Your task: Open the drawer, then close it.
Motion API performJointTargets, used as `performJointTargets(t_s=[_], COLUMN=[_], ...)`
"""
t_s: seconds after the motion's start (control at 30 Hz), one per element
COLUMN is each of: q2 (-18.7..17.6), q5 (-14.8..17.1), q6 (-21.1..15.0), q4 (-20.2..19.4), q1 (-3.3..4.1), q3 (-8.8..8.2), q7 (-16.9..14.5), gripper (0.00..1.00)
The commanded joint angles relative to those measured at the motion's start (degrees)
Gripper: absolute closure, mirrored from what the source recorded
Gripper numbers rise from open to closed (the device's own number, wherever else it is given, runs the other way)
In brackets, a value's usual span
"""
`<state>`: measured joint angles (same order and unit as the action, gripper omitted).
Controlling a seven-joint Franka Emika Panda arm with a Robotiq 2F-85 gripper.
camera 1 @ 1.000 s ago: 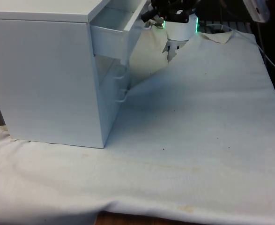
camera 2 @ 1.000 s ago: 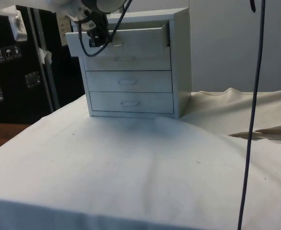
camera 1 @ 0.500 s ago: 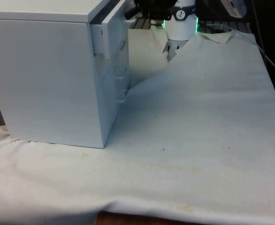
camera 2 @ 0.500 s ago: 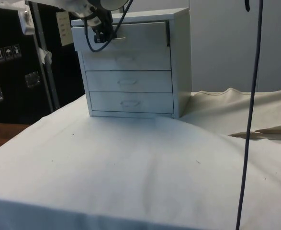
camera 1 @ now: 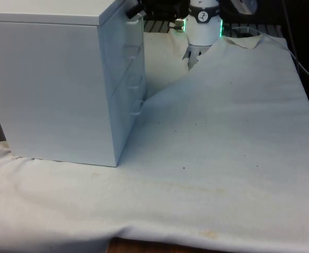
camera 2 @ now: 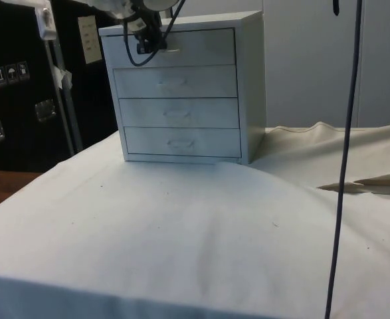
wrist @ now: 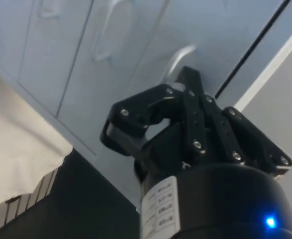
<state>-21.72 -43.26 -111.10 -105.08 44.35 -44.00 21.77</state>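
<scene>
A white chest of drawers (camera 1: 54,79) stands on the cloth at the front view's left, and the side view has its drawer fronts (camera 2: 181,86) facing the camera. The top drawer (camera 2: 201,48) sits flush with the chest's frame. My gripper (camera 2: 153,46) is at the left part of that drawer's front, up by the chest's top edge (camera 1: 133,11). In the wrist view the gripper (wrist: 186,78) has its fingers drawn together on the top drawer's metal handle (wrist: 178,54).
Three lower drawers (camera 2: 178,113) are shut, their handles (wrist: 106,35) sticking out a little. A dark cable (camera 2: 344,133) hangs down at the side view's right. The cloth (camera 1: 222,132) lies open beside the chest, with a raised fold (camera 2: 354,183) at one edge.
The top drawer stood pulled out a second ago, was half in, and now sits flush. My gripper moved toward the chest along with the drawer's front.
</scene>
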Motion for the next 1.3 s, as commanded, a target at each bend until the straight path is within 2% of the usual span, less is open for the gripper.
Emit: performJointTargets(t_s=[0.0,0.2,0.23,0.33,0.4,0.43,0.47,0.7,0.73,0.8,1.03,1.07,1.27], q2=[0.52,0.69,1.26,1.55,1.78,1.32,1.83,2.06,1.66,2.06,2.01,1.72,2.01], q5=[-0.34,0.11,0.69,1.49,2.46,1.89,2.75,4.93,4.18,5.73,6.99,6.36,9.28], q6=[-0.86,-0.34,-0.86,-1.03,-1.20,-0.74,-1.20,-0.97,-0.97,-0.69,0.06,-0.23,-0.52], q4=[-0.23,0.06,-0.11,-0.17,-0.11,0.06,-0.06,0.63,0.63,1.09,2.35,2.35,2.86], q1=[-0.23,-0.06,-0.29,-0.34,-0.29,-0.06,-0.23,0.06,0.11,0.23,0.34,0.34,0.29], q3=[-0.23,-0.46,-0.29,-0.17,-0.11,-0.40,-0.06,0.57,0.29,0.92,1.95,1.72,2.69], q7=[-0.63,-0.57,-1.20,-1.26,-1.26,-0.74,-1.26,-1.15,-0.74,-1.15,-1.03,-0.74,-0.80], gripper=[1.00,1.00,1.00,1.00,1.00,1.00,1.00,1.00,1.00,1.00,1.00,1.00,1.00])
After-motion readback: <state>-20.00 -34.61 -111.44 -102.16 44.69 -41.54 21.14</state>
